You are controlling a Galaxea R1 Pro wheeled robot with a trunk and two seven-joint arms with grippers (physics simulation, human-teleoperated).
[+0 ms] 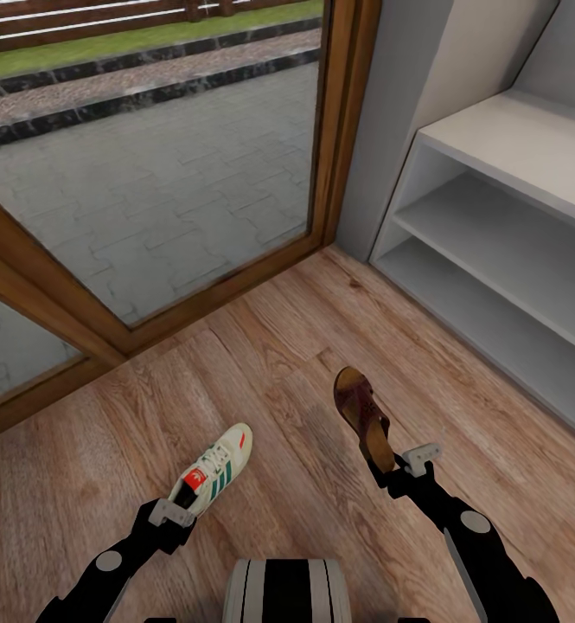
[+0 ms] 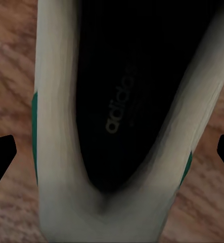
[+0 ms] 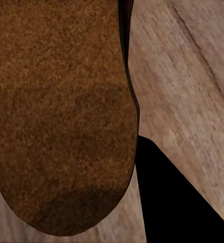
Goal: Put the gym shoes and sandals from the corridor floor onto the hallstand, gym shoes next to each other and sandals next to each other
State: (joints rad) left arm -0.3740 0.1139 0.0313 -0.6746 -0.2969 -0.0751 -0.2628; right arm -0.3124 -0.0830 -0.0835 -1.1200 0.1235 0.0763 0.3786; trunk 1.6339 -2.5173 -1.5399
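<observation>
One gym shoe (image 1: 215,470), white with green stripes and a red tongue, lies on the corridor floor (image 1: 261,355). My left gripper (image 1: 176,509) is at its heel. In the left wrist view the black fingertips (image 2: 1,154) stand wide on either side of the gym shoe's heel (image 2: 56,152), with floor showing between, so it is open. One brown sandal (image 1: 362,414) lies to the right. My right gripper (image 1: 392,472) holds its heel end. In the right wrist view one finger (image 3: 175,202) presses against the edge of the sandal's tan footbed (image 3: 61,116). The hallstand (image 1: 529,143) stands at the right.
A glass door in a wooden frame (image 1: 339,130) fills the far left and centre, with paving outside. A grey wall corner (image 1: 382,121) meets the hallstand's end. My trunk (image 1: 287,593) is at the near edge. Bare floor lies between the sandal and the lowest shelf (image 1: 495,320).
</observation>
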